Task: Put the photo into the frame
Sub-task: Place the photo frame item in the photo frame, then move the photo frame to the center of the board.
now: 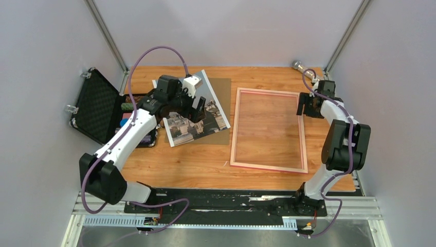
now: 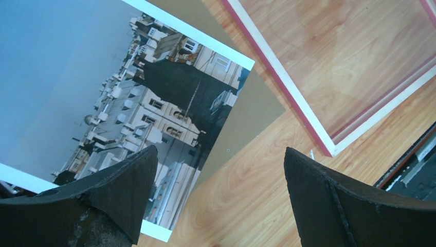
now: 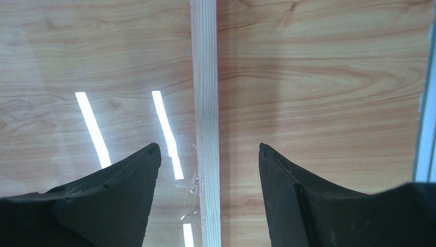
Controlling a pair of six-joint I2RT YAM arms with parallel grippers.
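Start from the wooden counter (image 1: 205,164), which carries everything. The pink picture frame (image 1: 267,167) lies flat at right of centre, its paler rails facing up. That suggests it rests face down, ready to be loaded from the back. Light streaks in the right wrist view hint at a glazing sheet inside it, so treat the opening as occupied.

At upper left of centre sits the brown backing board (image 1: 222,90). The photo (image 1: 181,131) lies skewed on top of it, city side up, its right corner close to the frame. A black case (image 1: 97,110) lies open at the far left, out of your way.

Your left claw (image 2: 218,152) hangs over the photo's lower right part with its jaws wide apart and nothing between them. One finger is above the print and the other above bare wood. Your right claw (image 3: 208,146) straddles the frame's right rail. Its jaws are apart, with a gap either side of the rail, so it grips nothing.

The step in hand looks like gripping the frame's right rail. To lift the photo, pinch only the white border, where the print seems to run off the board, so the board stays behind. Come in low and shallow to avoid creasing the paper. Square the print to the frame before lowering it, and use the right claw to steady the rail.
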